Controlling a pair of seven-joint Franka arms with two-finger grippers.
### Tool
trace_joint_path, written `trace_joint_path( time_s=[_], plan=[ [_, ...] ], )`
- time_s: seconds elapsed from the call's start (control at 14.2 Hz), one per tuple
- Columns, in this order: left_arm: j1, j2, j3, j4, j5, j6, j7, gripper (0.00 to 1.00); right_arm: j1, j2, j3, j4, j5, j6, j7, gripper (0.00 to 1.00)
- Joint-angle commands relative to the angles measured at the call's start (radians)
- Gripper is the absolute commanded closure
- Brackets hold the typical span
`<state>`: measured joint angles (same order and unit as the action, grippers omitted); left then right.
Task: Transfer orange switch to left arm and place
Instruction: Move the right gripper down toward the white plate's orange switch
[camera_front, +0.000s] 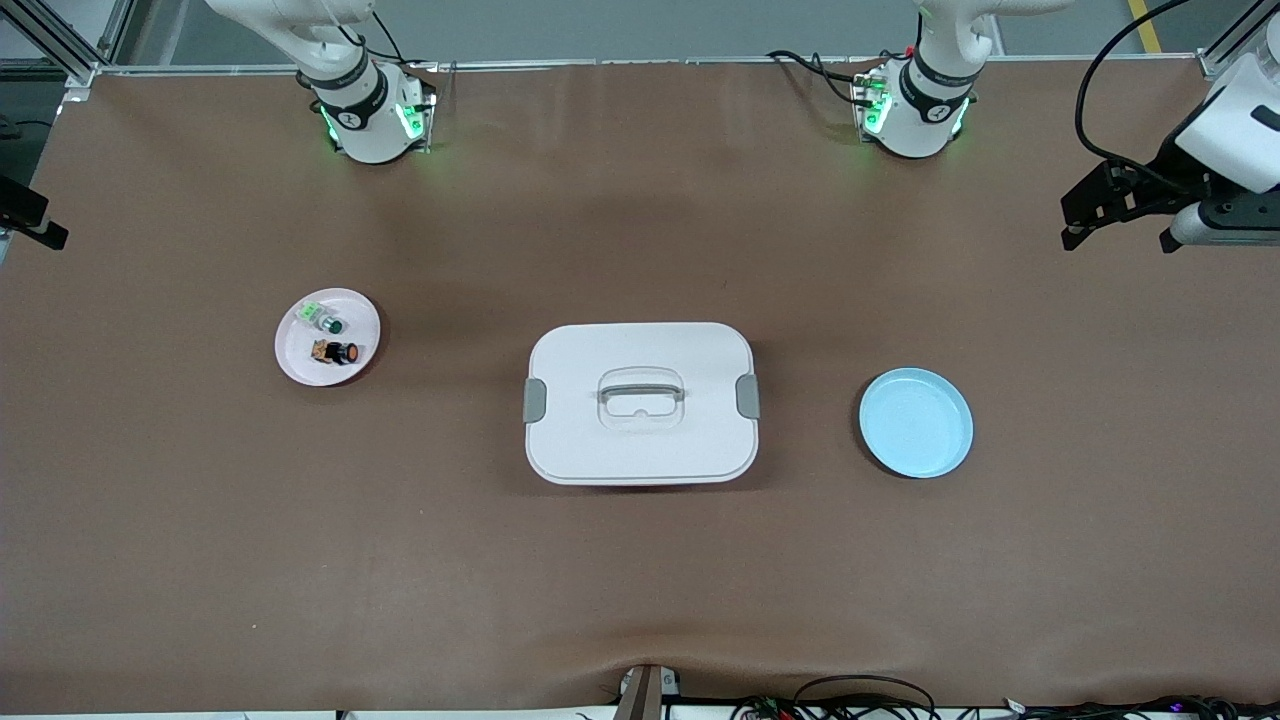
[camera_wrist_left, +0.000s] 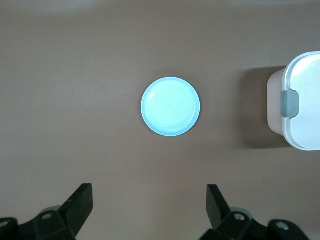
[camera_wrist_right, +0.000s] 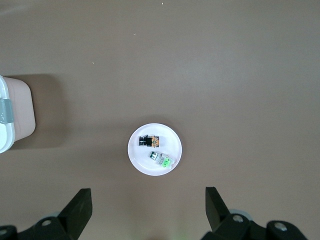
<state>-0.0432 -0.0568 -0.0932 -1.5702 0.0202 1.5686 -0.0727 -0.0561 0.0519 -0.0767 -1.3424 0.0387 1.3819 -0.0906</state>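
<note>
You see orange switch (camera_wrist_right: 150, 141), small black cylinder, lying on round pink plate (camera_wrist_right: 170, 135) under right gripper (camera_wrist_right: 149, 212), fingers spread. Left gripper (camera_wrist_left: 150, 210) spread above glossy blue plate (camera_wrist_left: 170, 106). Rounded white plastic box (camera_front: 640, 402) between plates.

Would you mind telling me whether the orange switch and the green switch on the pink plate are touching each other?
Apart. The front view shows the orange switch and the green switch with bare pink plate between them.

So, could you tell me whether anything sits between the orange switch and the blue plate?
Yes: the box stands mid-table, directly between the orange switch on the pink plate and the blue plate. Both grippers are open, high above the plates.
</note>
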Motion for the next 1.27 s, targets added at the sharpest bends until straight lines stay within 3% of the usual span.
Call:
trace_joint_path(
  time_s=[0.0,0.71,1.2],
  plan=[
    [-0.001,0.023,-0.003,0.03,0.021,-0.016,-0.004,0.0,-0.014,-0.004,0.008,0.009,0.006,-0.009,0.002,0.0],
    [-0.01,0.046,-0.007,0.052,0.009,0.001,-0.009,0.0,-0.016,0.003,0.008,0.009,0.013,-0.006,0.009,0.0],
    [-0.014,0.052,-0.007,0.052,0.004,0.004,-0.009,0.0,-0.007,0.085,0.011,-0.05,0.012,0.101,-0.004,0.0]
  ],
)
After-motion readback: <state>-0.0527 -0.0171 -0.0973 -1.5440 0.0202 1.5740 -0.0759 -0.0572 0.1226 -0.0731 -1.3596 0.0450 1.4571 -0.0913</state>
